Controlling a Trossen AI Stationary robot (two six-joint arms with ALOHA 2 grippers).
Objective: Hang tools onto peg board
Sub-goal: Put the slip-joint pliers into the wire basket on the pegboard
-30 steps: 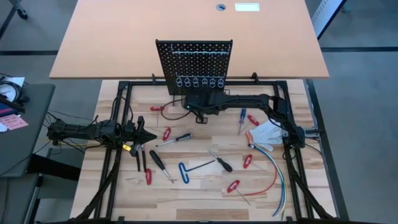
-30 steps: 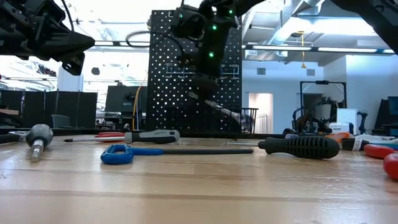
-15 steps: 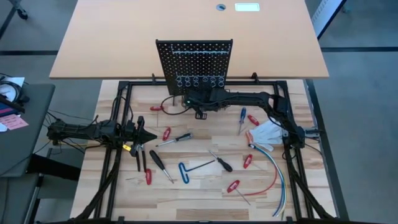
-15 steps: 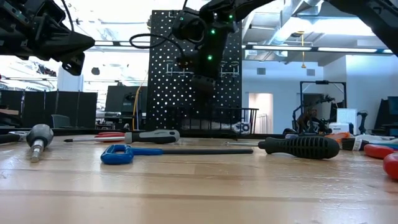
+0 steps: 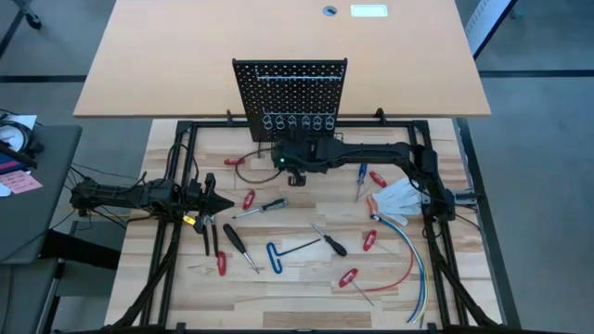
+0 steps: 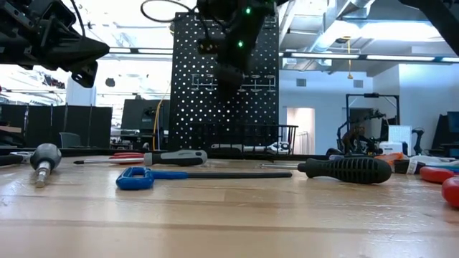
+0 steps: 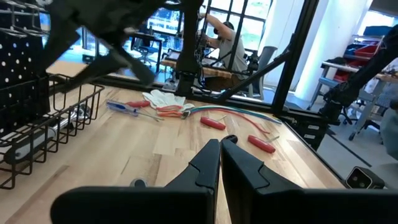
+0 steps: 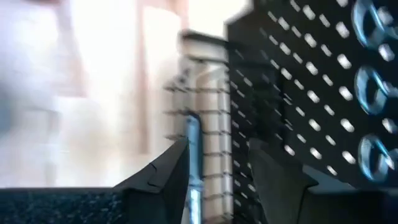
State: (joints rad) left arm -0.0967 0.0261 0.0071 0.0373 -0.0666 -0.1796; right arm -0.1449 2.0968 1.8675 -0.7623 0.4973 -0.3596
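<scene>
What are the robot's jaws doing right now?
Right gripper at the peg board, jaws open, empty. Left gripper shut, waiting at the table's left. Tools on the table, nothing blocking.

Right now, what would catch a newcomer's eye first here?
The black peg board standing upright at the table's far edge, with the right gripper open just in front of its basket. Then the hand tools scattered across the wooden table, while the left gripper waits shut at the left side.

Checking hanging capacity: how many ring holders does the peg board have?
6 rings, in one row along the peg board's lower edge, left to right: first, second, third, fourth, fifth, sixth. None looks hidden.
</scene>
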